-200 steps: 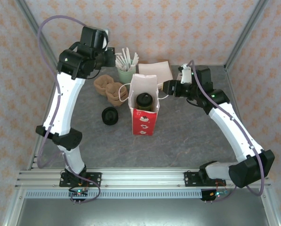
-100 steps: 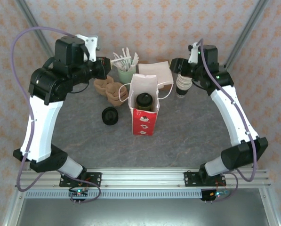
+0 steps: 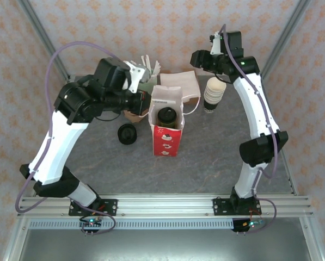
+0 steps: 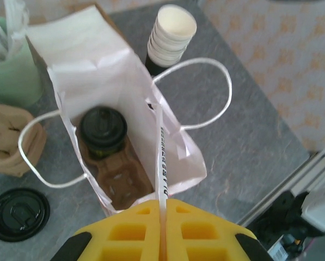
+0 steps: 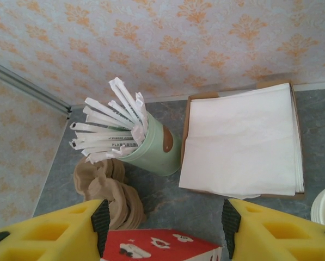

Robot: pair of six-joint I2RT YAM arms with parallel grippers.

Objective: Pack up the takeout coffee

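Sitting upright inside the red-and-white bag [image 3: 166, 142], the takeout coffee [image 3: 167, 116] is a dark-green paper cup with its black lid [image 4: 103, 129] on. It stands toward the back of the bag on a brown cardboard tray [image 4: 118, 179]. Packing the cup looks done.

Handling, as a judgement: the paper wall is soft and dents under a hard squeeze, and the plastic lid is slick and could pop off. Weight depends on fill, which I cannot tell. The best hold is on the cup wall just under the lid rim, not on the lid itself, coming from above because the thin bag walls block the sides. The bag is floppy and tips easily, and its white handles [image 4: 206, 87] could snag.

The left gripper [image 4: 162, 212] is above the bag mouth, jaws together and clamped on a thin white wrapped stick [image 4: 159, 141] pointing down at the opening. It is likely the next item to go in.

The right gripper [image 5: 162, 228] is raised at the back of the table, fingers apart and holding nothing. It looks down on the mint cup of sticks [image 5: 151, 147], the napkin box [image 5: 244, 141] and the brown cup trays.

The spare lid [image 3: 127, 134] lies left of the bag, and the stack of lidless cups [image 3: 214, 93] stands to its right.
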